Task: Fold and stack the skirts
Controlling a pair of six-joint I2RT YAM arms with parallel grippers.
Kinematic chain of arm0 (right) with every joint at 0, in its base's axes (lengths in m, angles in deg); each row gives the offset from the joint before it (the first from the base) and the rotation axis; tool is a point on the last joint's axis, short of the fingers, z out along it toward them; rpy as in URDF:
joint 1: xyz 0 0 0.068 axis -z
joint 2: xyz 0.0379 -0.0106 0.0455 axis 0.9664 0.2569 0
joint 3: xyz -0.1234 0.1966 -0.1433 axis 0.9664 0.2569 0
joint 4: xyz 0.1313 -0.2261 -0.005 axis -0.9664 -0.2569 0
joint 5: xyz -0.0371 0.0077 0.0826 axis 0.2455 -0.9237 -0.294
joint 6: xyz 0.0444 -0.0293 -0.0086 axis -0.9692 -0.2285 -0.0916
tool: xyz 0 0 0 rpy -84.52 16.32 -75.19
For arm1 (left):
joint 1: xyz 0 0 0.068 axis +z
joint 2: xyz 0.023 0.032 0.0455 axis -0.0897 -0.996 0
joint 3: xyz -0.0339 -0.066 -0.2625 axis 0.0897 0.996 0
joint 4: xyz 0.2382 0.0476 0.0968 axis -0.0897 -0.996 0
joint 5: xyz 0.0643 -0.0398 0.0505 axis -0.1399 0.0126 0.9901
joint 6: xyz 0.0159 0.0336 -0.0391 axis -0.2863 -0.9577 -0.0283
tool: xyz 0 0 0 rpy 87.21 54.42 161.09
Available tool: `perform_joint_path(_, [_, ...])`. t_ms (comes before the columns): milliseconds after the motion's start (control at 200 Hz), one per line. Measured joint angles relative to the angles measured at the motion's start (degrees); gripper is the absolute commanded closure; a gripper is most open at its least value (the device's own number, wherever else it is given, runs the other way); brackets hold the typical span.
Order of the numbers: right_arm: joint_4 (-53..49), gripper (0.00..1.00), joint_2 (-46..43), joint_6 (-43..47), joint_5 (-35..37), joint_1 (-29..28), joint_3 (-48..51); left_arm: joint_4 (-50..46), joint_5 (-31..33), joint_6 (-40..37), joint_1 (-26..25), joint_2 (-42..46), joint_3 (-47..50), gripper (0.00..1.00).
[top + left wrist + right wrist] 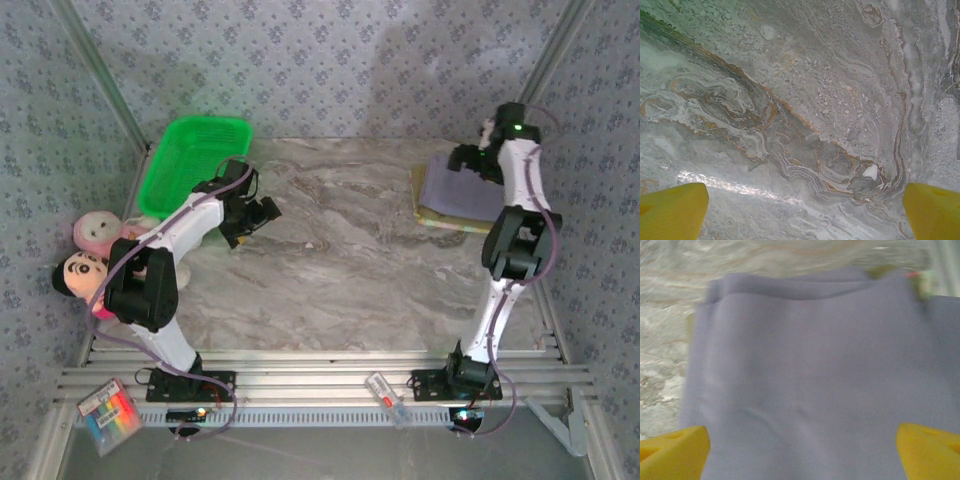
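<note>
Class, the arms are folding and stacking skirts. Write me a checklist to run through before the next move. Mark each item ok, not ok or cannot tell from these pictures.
1. Right hand open: ok, spread wide above the lavender-grey skirt.
2. Left hand open and empty: ok, over bare table.
3. Lavender-grey skirt folded flat on top: ok.
4. Edges flush: not ok, a yellowish skirt juts out beneath along the left and near edges.
5. All four skirts stacked: cannot tell, the lower layers are hidden.
</note>
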Motion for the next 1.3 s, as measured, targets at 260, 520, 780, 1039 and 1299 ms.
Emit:
perform_joint_path(260, [-1.1, 0.29, 6.8, -2.3, 8.8, -10.3, -5.6, 0.0, 0.0, -0.4, 0.4, 0.0, 0.0, 0.0])
perform_joint_path(520, [-4.6, 0.51, 13.0, -1.1, 20.5, -13.9, -10.0, 0.1, 0.0, -0.6, 0.9, 0.0, 0.9, 0.0])
perform_joint_path(780, [-6.3, 0.8, 14.6, 0.9, 25.0, -15.0, -10.6, 0.2, -0.1, -0.7, 1.4, 0.0, 2.4, 0.0])
perform_joint_path(1039, [-3.8, 0.94, 11.3, 8.0, 26.0, -16.6, -3.6, 0.3, 0.0, -0.7, 1.5, 0.1, 3.6, 0.0])
perform_joint_path(1299, [0.0, 0.77, 4.1, 14.4, 25.3, -17.0, 6.2, 0.3, 0.0, -0.7, 1.5, 0.1, 3.7, 0.0])
